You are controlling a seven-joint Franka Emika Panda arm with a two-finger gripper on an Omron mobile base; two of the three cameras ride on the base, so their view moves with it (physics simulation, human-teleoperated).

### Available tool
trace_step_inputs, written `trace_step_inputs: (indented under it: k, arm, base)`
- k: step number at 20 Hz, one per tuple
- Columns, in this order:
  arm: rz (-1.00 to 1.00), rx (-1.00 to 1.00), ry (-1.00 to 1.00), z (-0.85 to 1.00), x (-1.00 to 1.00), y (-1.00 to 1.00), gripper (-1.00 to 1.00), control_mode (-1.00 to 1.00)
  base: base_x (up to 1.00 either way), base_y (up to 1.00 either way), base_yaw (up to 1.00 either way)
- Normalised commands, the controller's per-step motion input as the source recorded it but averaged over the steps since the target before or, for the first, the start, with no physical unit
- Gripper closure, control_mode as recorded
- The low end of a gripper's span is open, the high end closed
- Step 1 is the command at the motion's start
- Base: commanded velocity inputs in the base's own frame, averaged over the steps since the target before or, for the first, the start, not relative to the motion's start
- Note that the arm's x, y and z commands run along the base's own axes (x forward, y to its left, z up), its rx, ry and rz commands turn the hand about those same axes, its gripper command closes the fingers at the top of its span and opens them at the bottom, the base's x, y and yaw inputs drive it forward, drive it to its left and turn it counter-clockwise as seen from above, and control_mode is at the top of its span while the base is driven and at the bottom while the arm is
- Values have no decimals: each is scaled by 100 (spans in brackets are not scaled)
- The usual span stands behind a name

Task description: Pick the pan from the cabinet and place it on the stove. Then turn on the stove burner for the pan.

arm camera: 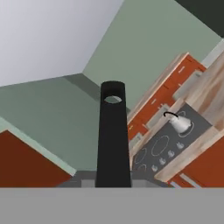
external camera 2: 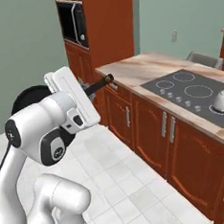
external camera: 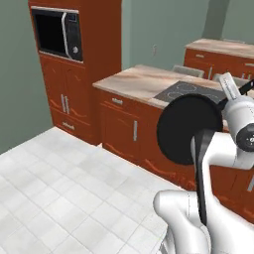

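Note:
The pan (external camera: 191,130) is a flat round black disc held up on edge in front of my arm, beside the counter's front. Its rim (external camera 2: 26,96) peeks out behind my hand in the right base view. My gripper (external camera 2: 84,91) is shut on its long black handle (arm camera: 113,135), whose holed tip (external camera 2: 109,78) points toward the counter. The stove (external camera 2: 194,91), dark glass with white rings and small knobs, lies on the wooden counter ahead, apart from the pan, and shows as stove (external camera: 191,92) and stove (arm camera: 166,146). The cabinet is under the counter.
A silver kettle (external camera 2: 222,102) stands on the stove's near right burner. A tall reddish-brown unit (external camera: 74,74) with a black microwave (external camera: 58,32) stands at the counter's left end. Low cupboard doors (external camera 2: 156,129) run under the counter. White tiled floor (external camera: 59,188) lies open to the left.

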Motion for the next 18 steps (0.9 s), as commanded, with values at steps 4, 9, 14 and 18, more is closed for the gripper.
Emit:
trace_step_inputs:
  k: [4,9,14,18]
  arm:
    - [0,0,0,0,0,0,100,100]
    - [0,0,0,0,0,0,100,100]
    - [0,0,0,0,0,0,100,100]
    - [0,0,0,0,0,0,100,100]
  base:
    - [45,48,-44]
    - [68,76,-38]
    - [85,65,-34]
    - [84,33,-32]
